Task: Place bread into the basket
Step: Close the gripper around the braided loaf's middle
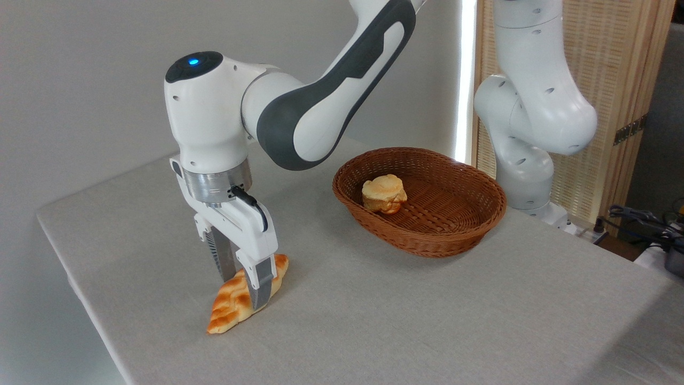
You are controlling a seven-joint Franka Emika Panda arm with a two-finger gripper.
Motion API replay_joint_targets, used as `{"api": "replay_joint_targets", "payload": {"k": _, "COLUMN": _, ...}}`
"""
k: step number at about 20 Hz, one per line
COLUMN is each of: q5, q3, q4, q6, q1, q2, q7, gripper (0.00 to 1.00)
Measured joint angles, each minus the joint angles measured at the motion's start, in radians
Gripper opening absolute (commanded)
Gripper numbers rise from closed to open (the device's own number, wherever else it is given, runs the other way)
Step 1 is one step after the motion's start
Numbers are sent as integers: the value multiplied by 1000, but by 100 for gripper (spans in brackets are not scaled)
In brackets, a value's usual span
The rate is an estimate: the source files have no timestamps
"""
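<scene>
- The gripper [246, 289] is down at the table [374, 321], its two fingers on both sides of the bread [227, 310], open around the middle of the loaf.
- The bread lies on the table, well apart from the basket [427, 240], which holds a small pale bun [383, 193].
- The step seems to be the grasp; the loaf is not lifted yet.
- Next, I think, a lift and a carry to the right, over the rim.

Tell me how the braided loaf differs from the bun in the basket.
The braided loaf is long, pointed and golden-orange with brown ridges; the bun is small, round and pale. The loaf is on the table, tilted, between the gripper jaws; the bun sits free inside the basket. Both are baked goods.
</scene>
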Motion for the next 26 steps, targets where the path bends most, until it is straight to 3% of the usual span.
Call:
{"api": "replay_joint_targets", "payload": {"k": 3, "q5": 33, "q3": -2, "q4": -2, "q6": -9, "q1": -9, "q2": 1, "q7": 0, "gripper": 100}}
{"api": "replay_joint_targets", "payload": {"k": 7, "q5": 38, "q3": -3, "q4": -2, "q6": -9, "q1": -11, "q2": 2, "q7": 0, "gripper": 99}}
{"api": "replay_joint_targets", "payload": {"k": 10, "q5": 41, "q3": -3, "q4": -2, "q6": -9, "q1": -11, "q2": 3, "q7": 0, "gripper": 55}}
{"api": "replay_joint_targets", "payload": {"k": 11, "q5": 42, "q3": -3, "q4": -2, "q6": -9, "q1": -11, "q2": 3, "q7": 0, "gripper": 51}}
{"api": "replay_joint_targets", "payload": {"k": 26, "q5": 42, "q3": -5, "q4": -2, "q6": -10, "q1": -13, "q2": 4, "q7": 0, "gripper": 55}}
